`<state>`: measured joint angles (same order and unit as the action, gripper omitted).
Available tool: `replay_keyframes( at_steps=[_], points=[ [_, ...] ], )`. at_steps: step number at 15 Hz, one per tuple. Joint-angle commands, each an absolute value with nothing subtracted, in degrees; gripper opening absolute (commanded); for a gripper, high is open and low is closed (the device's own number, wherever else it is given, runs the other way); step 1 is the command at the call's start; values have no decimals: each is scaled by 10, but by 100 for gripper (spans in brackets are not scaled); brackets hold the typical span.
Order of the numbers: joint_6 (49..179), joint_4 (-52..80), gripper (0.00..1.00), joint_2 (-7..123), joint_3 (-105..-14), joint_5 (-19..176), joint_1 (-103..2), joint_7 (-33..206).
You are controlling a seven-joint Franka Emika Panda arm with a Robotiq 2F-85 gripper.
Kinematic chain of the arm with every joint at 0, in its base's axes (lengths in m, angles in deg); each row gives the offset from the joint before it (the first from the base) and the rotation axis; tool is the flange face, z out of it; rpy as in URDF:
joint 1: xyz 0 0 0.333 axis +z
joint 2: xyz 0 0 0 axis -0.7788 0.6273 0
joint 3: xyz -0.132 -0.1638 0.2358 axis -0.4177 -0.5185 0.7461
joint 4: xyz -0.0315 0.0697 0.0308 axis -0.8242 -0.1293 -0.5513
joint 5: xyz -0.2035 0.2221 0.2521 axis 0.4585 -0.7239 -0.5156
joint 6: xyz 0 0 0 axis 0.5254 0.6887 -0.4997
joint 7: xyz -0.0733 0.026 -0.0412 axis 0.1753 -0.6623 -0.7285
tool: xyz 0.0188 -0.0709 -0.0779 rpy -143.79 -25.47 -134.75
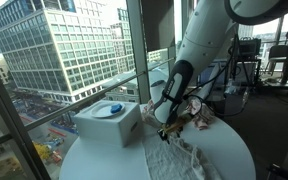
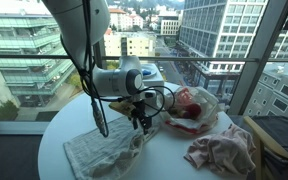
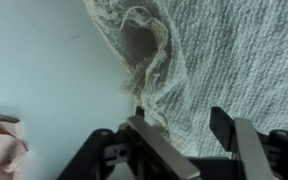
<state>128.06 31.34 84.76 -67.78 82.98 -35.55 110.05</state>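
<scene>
On the desk (image 2: pixel 169 165) in an exterior view: cloth (image 2: pixel 102 152) at lower left, jaws just above its right edge, bag (image 2: pixel 196 108) right of centre, rag (image 2: pixel 224 150) at lower right. Box (image 1: pixel 109 122) left of centre, beside the cloth. In the wrist view, cloth at top centre and right, bare desk left.

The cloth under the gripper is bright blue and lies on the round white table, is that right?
Not quite. The cloth under the gripper is whitish grey, not bright blue; the wrist view shows it plainly. The rest holds: it lies on the round white table, as seen in an exterior view.
</scene>
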Motion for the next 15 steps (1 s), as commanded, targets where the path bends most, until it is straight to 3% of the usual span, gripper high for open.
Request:
replay_keyframes(
  at_steps=[1,9,15],
  points=[
    [1278,378,99,781,-665,814,-370,1092],
    [1295,545,100,697,-658,804,-389,1096],
    [1363,596,100,709,-658,805,-388,1092]
  ],
)
